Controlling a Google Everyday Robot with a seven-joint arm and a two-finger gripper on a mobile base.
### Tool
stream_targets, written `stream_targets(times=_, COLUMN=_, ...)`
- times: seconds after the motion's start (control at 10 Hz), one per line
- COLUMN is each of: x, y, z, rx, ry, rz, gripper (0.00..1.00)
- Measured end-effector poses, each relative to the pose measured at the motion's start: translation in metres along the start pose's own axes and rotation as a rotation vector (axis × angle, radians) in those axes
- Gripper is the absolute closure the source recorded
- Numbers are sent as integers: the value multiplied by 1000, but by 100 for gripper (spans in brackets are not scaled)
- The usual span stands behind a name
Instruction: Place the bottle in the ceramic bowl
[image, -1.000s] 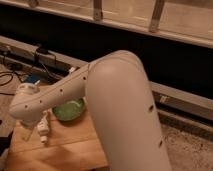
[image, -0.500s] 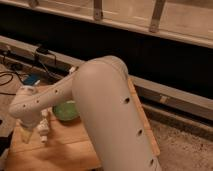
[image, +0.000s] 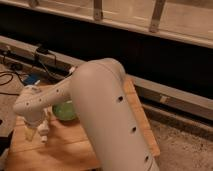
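Note:
The green ceramic bowl (image: 64, 111) sits on the wooden table (image: 75, 145), partly hidden behind my white arm (image: 105, 110). The small white bottle (image: 44, 130) shows just left of and below the bowl, on the table top. My gripper (image: 32, 131) hangs below the wrist (image: 31, 105), right beside the bottle on its left. It does not hold the bottle. The bottle is outside the bowl.
Black cables (image: 10, 77) and a blue object (image: 31, 80) lie on the floor to the left. A grey ledge (image: 170, 95) runs behind the table below a dark window wall. Speckled floor (image: 185, 145) is to the right.
My arm's big elbow link has swung left across the view and now covers less of the table. The gripper has come down nearer to the bottle, which stays at about the same spot beside the bowl.

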Motion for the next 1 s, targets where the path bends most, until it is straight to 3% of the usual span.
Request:
stream_targets(times=0.2, x=3, y=-6, z=-2, rx=2, ry=-2, rz=19, gripper=20)
stream_targets(times=0.8, x=-2, y=-5, z=30, rx=-39, ry=44, rz=21, gripper=20)
stream_targets(times=0.9, x=-2, y=-5, z=35, rx=-44, ry=47, rz=22, gripper=22)
stream_targets(times=1.0, x=-3, y=-4, z=40, rx=-49, ry=48, rz=19, gripper=32)
